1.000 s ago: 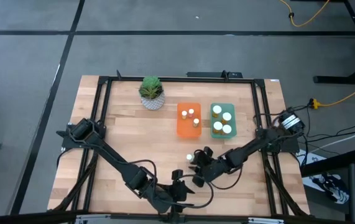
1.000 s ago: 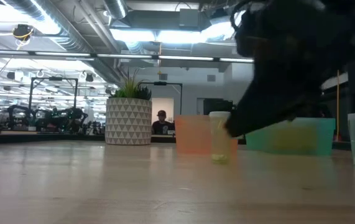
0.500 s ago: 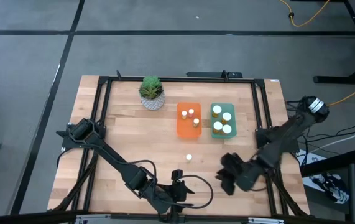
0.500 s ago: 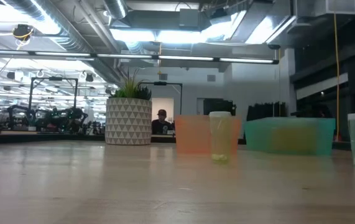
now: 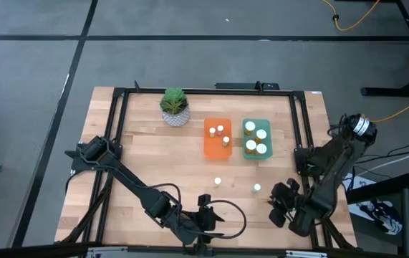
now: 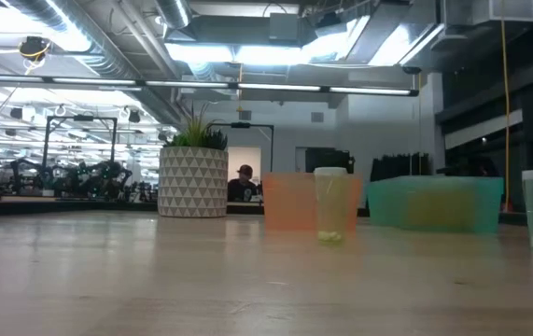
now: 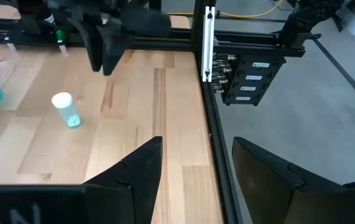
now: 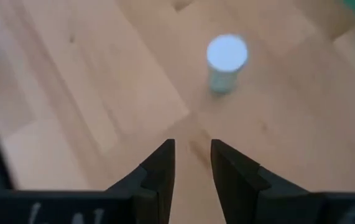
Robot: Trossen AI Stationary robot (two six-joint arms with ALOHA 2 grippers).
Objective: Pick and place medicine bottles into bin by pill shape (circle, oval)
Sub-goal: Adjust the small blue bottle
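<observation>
Right now two medicine bottles stand loose on the wooden counter (image 5: 154, 158), both upright with white caps: one bottle (image 5: 218, 181) just below the orange bin (image 5: 217, 147), and a second bottle (image 5: 257, 188) a little to its right, lower right of centre in the high view. The orange bin, right of centre, holds three small white-capped bottles (image 5: 219, 131). Just to its right sits the teal bin (image 5: 256, 154), with four wider-capped bottles (image 5: 255, 139) inside. A green plant in a white patterned pot (image 5: 175, 107) stands to the upper left of the bins, apart from them.

The right gripper (image 5: 278, 209) hangs low over the counter near the lower right of the high view, just right of and below the second bottle, not touching it. Its fingers (image 8: 161, 165) are drawn narrow, nearly together, with nothing between them; the right wrist view looks down on that bottle's white cap (image 8: 227, 52) ahead of the fingertips.

The left gripper (image 5: 208, 211) waits at the bottom centre of the high view, at the counter's near edge, its fingers (image 7: 141, 168) spread fairly wide and empty. Its wrist view shows the second bottle standing at the left and the black frame rail (image 7: 208, 74) running along the counter's edge.

From counter height, the nearer bottle (image 6: 331, 205) stands in front of the orange bin, the teal bin is to the right, and a person (image 6: 244, 184) is visible far back in the room.
</observation>
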